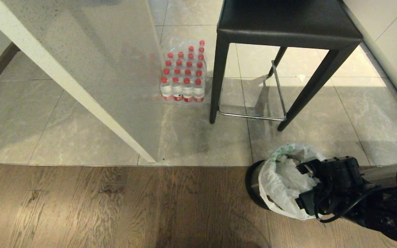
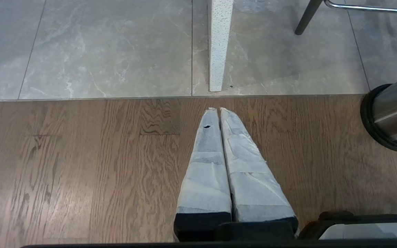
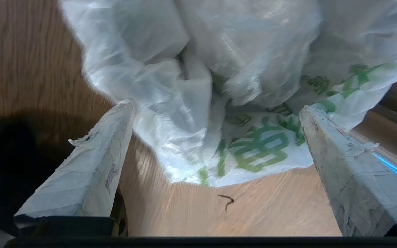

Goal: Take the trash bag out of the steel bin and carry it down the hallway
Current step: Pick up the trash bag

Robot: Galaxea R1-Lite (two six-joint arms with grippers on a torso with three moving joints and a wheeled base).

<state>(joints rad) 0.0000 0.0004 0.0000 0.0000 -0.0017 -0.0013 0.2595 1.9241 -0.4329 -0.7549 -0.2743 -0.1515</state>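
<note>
Right hand [image 3: 215, 127] spread wide at the trash bag [image 1: 281, 179] lining the steel bin [image 1: 253, 184], near right. Left hand [image 2: 218, 109] closed, empty, above wood floor [image 2: 81, 165].

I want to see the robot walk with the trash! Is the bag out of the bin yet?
Not yet. The trash bag still sits in the steel bin, draped over its rim. The right gripper is open around the bag's edge, gripping nothing so far. The left gripper is shut, parked over the wood floor. Grabbing, lifting out and carrying all remain.
</note>
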